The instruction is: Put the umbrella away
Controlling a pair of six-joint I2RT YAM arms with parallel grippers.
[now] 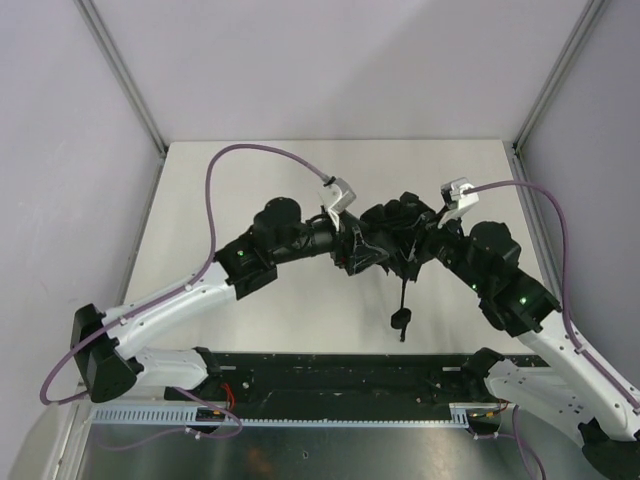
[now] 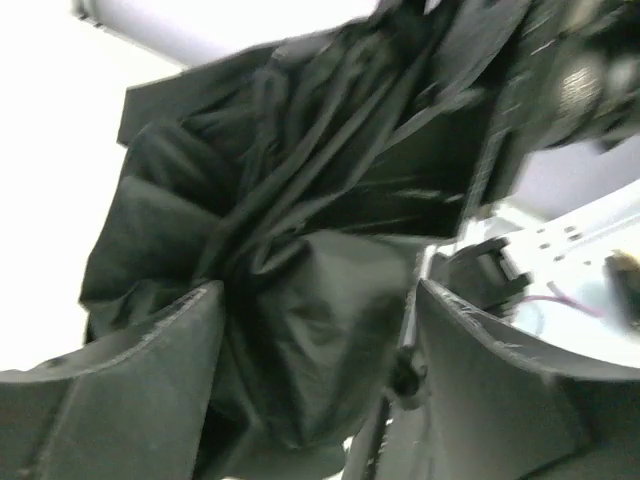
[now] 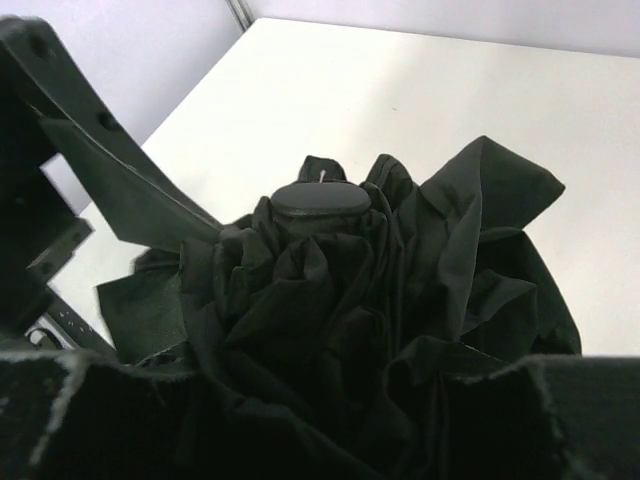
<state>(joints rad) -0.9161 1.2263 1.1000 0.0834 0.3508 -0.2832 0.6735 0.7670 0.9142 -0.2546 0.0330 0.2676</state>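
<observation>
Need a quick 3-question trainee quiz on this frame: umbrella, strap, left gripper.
1. True or false: the umbrella is spread fully open.
2. Pick one. In the top view, the wrist strap trails from the umbrella:
A. toward the near edge of the table
B. toward the far wall
C. over the left arm's elbow
3. Fill in: the left gripper, set around the umbrella, is ___.

Key
1. False: it is collapsed, and its cloth is bunched.
2. A
3. open
</observation>
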